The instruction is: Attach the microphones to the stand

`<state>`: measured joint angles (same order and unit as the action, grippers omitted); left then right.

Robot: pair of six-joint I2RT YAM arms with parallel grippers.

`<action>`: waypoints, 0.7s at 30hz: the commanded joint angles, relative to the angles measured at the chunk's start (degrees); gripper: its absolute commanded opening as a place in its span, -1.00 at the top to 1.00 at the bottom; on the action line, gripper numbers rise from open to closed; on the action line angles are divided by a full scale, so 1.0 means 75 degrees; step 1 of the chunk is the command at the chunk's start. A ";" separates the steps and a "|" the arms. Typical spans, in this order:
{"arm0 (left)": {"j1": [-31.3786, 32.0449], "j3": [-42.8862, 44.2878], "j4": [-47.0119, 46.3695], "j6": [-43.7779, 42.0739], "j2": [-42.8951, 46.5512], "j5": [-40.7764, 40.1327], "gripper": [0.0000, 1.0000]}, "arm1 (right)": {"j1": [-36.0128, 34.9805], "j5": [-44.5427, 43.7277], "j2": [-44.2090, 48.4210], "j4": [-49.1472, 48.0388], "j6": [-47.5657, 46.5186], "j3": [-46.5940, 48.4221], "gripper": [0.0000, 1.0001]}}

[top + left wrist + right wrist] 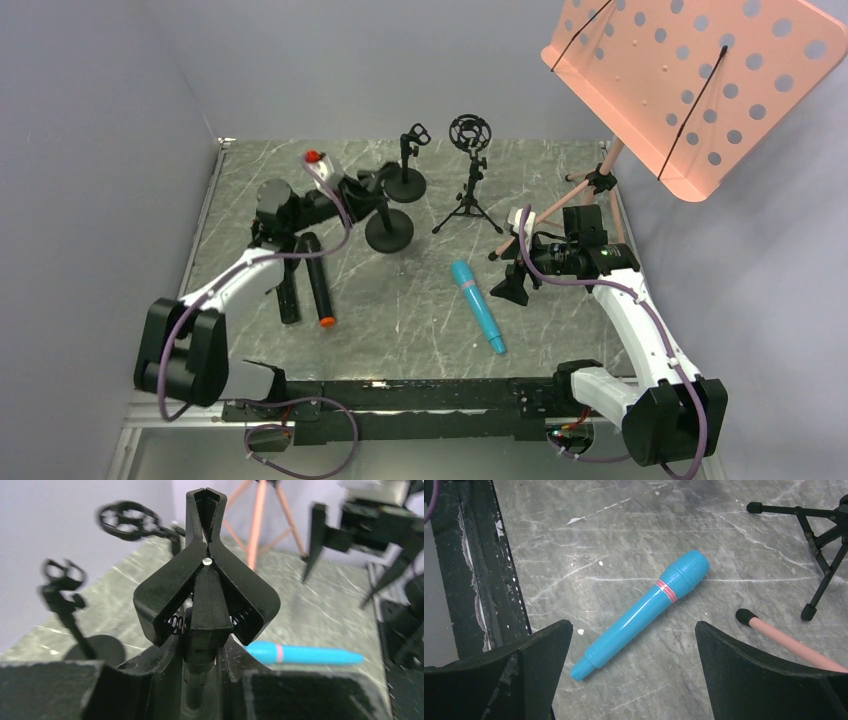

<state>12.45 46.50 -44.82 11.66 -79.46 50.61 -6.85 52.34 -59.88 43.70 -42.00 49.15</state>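
Left pincer [200,690] is clamped just below the black spring clip [207,595] of 1 round-based stand [389,232], arm reaching forward. Right pincer [634,680] (fingers wide apart) hovers, angled down, over the turquoise microphone [644,612] lying flat on the counter [574,530]; the orange-capped microphone [318,280] lies by the left arm.

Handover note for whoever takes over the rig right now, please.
The left gripper is shut on the clip stand, at the stem below its spring clip.
The right gripper is open above the turquoise mic, which lies flat on the table.
The orange-capped black mic lies by the left arm.
Done: no mic is on a stand.
Left: mount every mic.
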 commanded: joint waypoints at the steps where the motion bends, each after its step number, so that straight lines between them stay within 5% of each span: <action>1: 0.0675 -0.0844 0.0809 -0.1201 0.0790 -0.0009 1.00 | -0.0046 0.0140 0.0149 -0.0063 -0.0210 0.0244 -1.00; 6: 0.1581 -0.1164 0.1480 -0.2341 0.0864 -0.0516 1.00 | -0.0058 0.0150 0.0157 -0.0073 -0.0213 0.0232 -0.99; 17: 0.1703 -0.1733 0.0031 -0.1715 0.0318 -0.0658 1.00 | -0.0060 0.0120 0.0149 -0.0143 -0.0201 0.0162 -1.00; 21: 0.1697 -0.2268 -0.0583 -0.1614 0.0314 -0.0992 0.70 | -0.0059 0.0112 0.0123 -0.0132 -0.0213 0.0174 -0.99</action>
<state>25.21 31.97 -38.63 -0.75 -77.73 44.64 -7.01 52.36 -59.51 43.68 -42.02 49.12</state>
